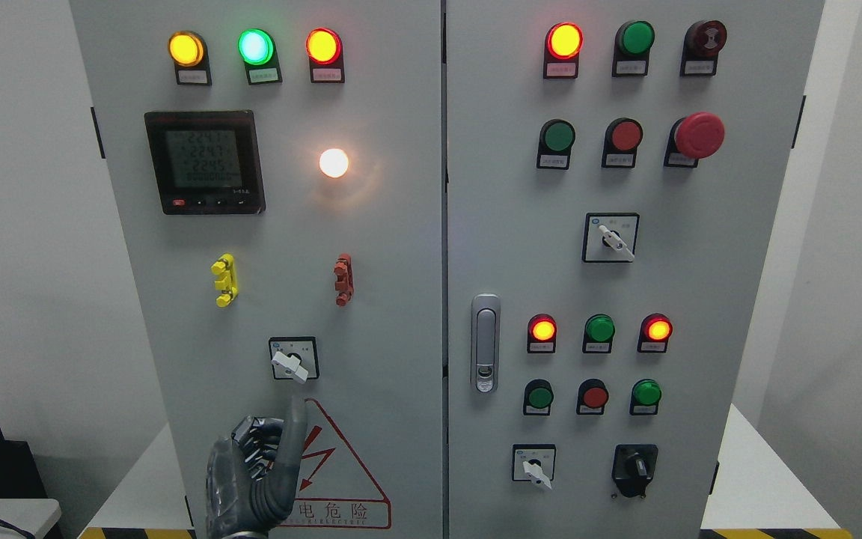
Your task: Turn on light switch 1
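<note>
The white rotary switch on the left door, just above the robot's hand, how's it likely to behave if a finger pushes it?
The white rotary switch is panel-mounted, so it should pivot, not slide. Its short, probably rigid plastic lever sits tilted; a side push likely clicks it over. The left hand, one finger raised, could slip off its smooth knob.

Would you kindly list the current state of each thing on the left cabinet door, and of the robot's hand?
Amber lamp: lit.
Green lamp: lit.
Red lamp: lit.
White lamp: lit.
Meter display: on, showing readings.
Rotary switch: handle slanted, down to the right.
Left hand: below the switch, one finger extended up, others curled, holding nothing.
</note>
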Tool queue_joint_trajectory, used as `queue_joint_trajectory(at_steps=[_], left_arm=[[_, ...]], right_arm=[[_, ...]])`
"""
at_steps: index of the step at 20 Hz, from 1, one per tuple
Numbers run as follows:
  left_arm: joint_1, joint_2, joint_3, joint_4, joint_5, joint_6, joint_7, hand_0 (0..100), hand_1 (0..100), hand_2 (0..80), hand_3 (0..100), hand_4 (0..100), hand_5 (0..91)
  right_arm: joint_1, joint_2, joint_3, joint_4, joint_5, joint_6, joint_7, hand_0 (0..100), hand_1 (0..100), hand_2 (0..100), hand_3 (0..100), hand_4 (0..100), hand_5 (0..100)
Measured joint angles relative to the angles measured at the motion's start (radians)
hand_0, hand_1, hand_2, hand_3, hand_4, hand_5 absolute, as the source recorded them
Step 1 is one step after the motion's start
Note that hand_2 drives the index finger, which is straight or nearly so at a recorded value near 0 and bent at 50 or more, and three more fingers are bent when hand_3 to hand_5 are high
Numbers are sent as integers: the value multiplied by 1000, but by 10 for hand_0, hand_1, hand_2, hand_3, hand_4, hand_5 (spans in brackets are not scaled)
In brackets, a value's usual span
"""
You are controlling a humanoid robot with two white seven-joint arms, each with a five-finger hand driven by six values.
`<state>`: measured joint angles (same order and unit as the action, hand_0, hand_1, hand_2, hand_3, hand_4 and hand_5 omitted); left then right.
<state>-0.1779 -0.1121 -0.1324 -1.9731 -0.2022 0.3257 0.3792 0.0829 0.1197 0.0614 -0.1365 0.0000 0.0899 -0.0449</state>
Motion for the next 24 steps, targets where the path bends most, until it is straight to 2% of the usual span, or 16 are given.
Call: queue_joint_trajectory(at_steps=[3, 5, 6, 7, 8, 10, 12, 13, 14, 15, 17, 19, 21, 23, 24], left_arm=[[141, 11, 39, -6, 2, -151, -48, 0, 203, 519, 773, 826, 780], [237, 22, 85, 2, 18, -258, -86, 0, 157, 458, 735, 794, 632], [284, 30, 114, 13, 33, -325, -108, 0, 155, 453, 732, 790, 619], [327, 37, 144, 27, 49, -385, -123, 3, 140, 429, 689, 765, 531], [365, 44, 177, 47, 65, -436, -137, 16, 126, 400, 623, 728, 484], [426, 55, 252, 104, 105, -536, -175, 32, 109, 392, 588, 695, 442], [467, 65, 330, 180, 135, -622, -249, 45, 86, 368, 520, 636, 395], [482, 69, 370, 227, 146, -655, -284, 58, 62, 322, 473, 586, 367], [495, 73, 410, 279, 156, -688, -326, 66, 47, 205, 414, 541, 358], [506, 76, 447, 332, 164, -713, -361, 69, 42, 196, 413, 535, 359], [522, 82, 521, 449, 175, -748, -432, 73, 2, 46, 334, 475, 341], [534, 87, 585, 564, 183, -776, -494, 74, 0, 0, 285, 435, 315], [544, 91, 640, 675, 189, -800, -538, 90, 0, 0, 236, 385, 274], [554, 94, 687, 787, 193, -810, -568, 251, 0, 0, 227, 375, 268], [558, 96, 706, 838, 194, -815, -578, 269, 0, 0, 226, 369, 262]], right_arm=[[0, 0, 0, 0, 0, 0, 0, 120, 389, 0, 0, 0, 0], [0, 0, 0, 0, 0, 0, 0, 120, 389, 0, 0, 0, 0], [0, 0, 0, 0, 0, 0, 0, 120, 389, 0, 0, 0, 0], [0, 0, 0, 0, 0, 0, 0, 120, 389, 0, 0, 0, 0], [0, 0, 0, 0, 0, 0, 0, 120, 389, 0, 0, 0, 0], [0, 0, 0, 0, 0, 0, 0, 120, 389, 0, 0, 0, 0], [0, 0, 0, 0, 0, 0, 0, 120, 389, 0, 0, 0, 0], [0, 0, 0, 0, 0, 0, 0, 120, 389, 0, 0, 0, 0], [0, 0, 0, 0, 0, 0, 0, 120, 389, 0, 0, 0, 0], [0, 0, 0, 0, 0, 0, 0, 120, 389, 0, 0, 0, 0], [0, 0, 0, 0, 0, 0, 0, 120, 389, 0, 0, 0, 0], [0, 0, 0, 0, 0, 0, 0, 120, 389, 0, 0, 0, 0], [0, 0, 0, 0, 0, 0, 0, 120, 389, 0, 0, 0, 0], [0, 0, 0, 0, 0, 0, 0, 120, 389, 0, 0, 0, 0], [0, 0, 0, 0, 0, 0, 0, 120, 389, 0, 0, 0, 0]])
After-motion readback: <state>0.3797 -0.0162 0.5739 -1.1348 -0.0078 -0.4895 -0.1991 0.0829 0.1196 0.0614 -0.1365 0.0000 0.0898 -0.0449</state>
